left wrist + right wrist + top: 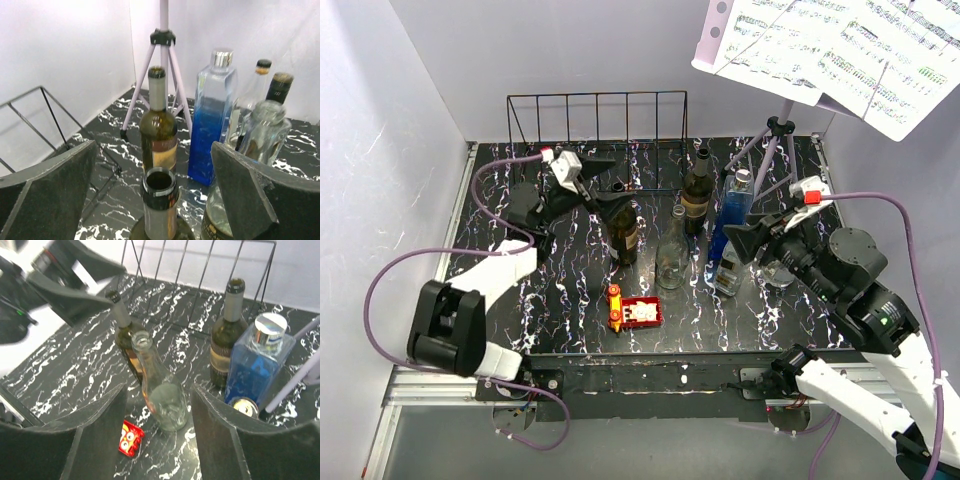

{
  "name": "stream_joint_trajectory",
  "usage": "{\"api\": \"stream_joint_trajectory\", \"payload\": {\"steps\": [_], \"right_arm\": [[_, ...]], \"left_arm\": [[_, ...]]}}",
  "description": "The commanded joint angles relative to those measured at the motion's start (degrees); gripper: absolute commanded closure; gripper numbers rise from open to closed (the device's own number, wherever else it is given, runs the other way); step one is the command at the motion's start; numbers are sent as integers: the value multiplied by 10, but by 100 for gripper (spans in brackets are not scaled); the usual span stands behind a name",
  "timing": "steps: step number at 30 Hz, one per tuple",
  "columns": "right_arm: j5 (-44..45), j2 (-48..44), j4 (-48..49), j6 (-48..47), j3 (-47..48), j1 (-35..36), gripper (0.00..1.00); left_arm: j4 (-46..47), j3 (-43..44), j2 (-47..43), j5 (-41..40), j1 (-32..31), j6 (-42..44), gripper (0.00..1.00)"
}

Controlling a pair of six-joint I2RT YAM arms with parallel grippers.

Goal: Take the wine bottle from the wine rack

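Along the far edge of the table (570, 290) stands the black thin-wire wine rack (596, 122), the dark glass wine bottle (624, 235) outside it. Left gripper (610, 185) straddles its neck, fingers apart; right gripper (755, 245) gapes too.

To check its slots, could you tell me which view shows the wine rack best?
Top external: the whole wine rack shows, with every divider. Right wrist crops part of it; left wrist catches only one corner.

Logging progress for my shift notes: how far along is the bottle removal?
Done: the wine rack holds no bottle; the wine bottle stands on the table before it. In hand: nothing; the left gripper is open, jaws either side of its neck. Left: likely only withdrawing.
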Motion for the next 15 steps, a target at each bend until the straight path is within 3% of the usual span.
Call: {"api": "stream_joint_trajectory", "payload": {"steps": [1, 8, 15], "right_arm": [[16, -21, -78, 3, 28, 2, 37], [92, -58, -148, 84, 36, 2, 31], [66, -57, -215, 158, 49, 2, 25]], "left_arm": [[-241, 87, -92, 31, -2, 64, 2], [-503, 111, -287, -43, -2, 121, 2], [-686, 47, -473, -92, -2, 112, 2]]}}
